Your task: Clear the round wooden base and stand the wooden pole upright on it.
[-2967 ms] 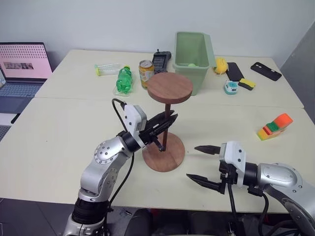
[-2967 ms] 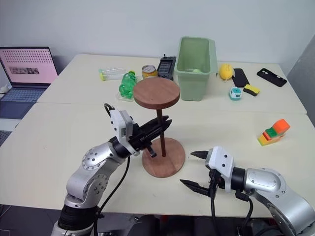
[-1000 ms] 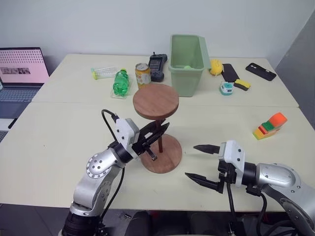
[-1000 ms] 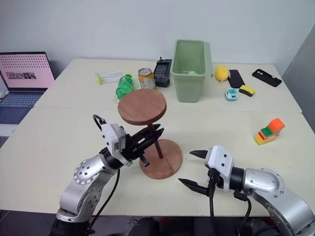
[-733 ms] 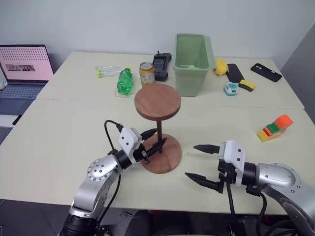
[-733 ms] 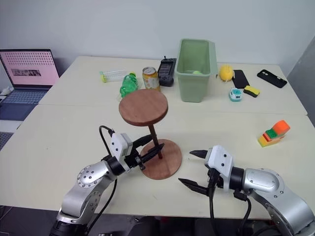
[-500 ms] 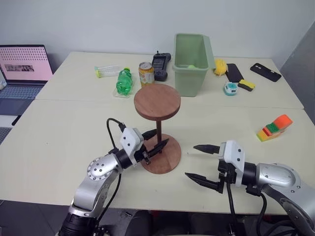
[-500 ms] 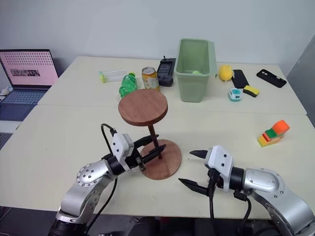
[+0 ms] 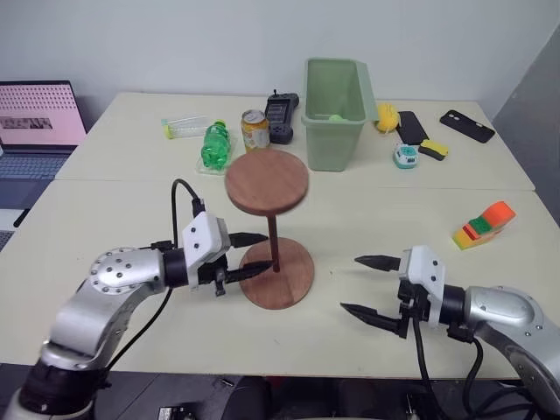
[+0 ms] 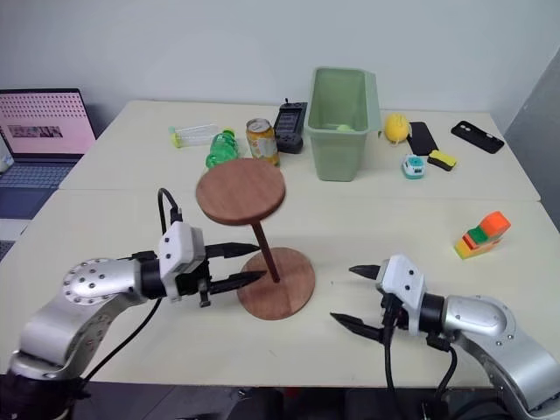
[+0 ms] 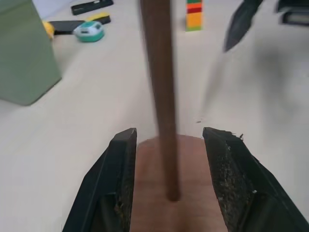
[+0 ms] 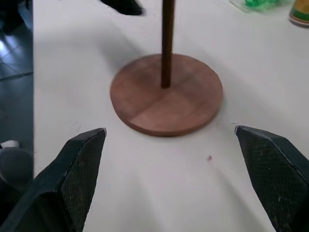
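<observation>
Both fingers of my left gripper [image 9: 248,254] have let go of the wooden pole [image 9: 273,242] and drawn back left, half open and empty, leaving it standing on the round wooden base [image 9: 277,273] near the table's front edge. Its tilt differs between eyes, so I cannot tell whether it stands true; my right gripper [image 9: 371,285] waits wide open, empty.
</observation>
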